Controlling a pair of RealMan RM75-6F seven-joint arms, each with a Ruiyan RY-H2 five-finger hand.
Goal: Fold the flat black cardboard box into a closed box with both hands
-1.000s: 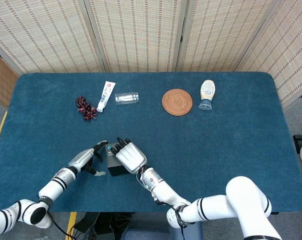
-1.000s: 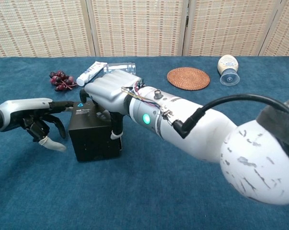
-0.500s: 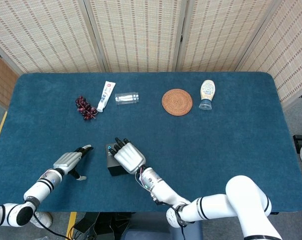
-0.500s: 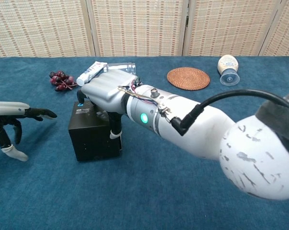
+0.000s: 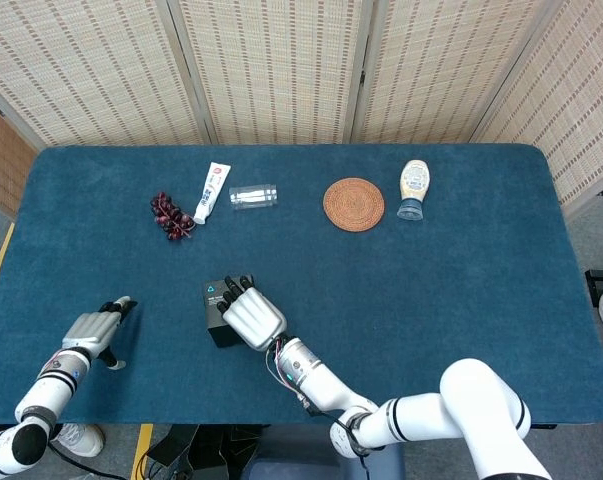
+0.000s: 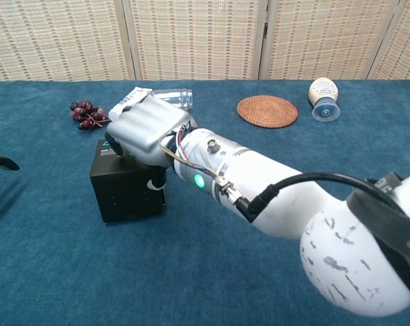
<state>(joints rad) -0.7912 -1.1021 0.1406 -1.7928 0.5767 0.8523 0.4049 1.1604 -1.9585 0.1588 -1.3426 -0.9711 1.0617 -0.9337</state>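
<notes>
**Right hand on the folded box, left hand off to the side**

My right hand's fingers (image 5: 235,287) lie spread over the top of the black cardboard box (image 6: 123,191), dark tips reaching its far edge, thumb down against the box's side in the chest view. The right hand (image 5: 250,316) rests on the box; I can't tell if it truly grips it. The box stands closed as a cube on the blue table (image 5: 461,290), near my front edge, left of centre.

My left hand (image 5: 93,328) sits well apart from the box, low on the table's left, fingers extended and holding nothing.

Along the far side lie grapes (image 5: 170,215), a tube (image 5: 212,191), a clear bottle (image 5: 253,196), a woven coaster (image 5: 353,203) and a sauce bottle (image 5: 413,187).
</notes>
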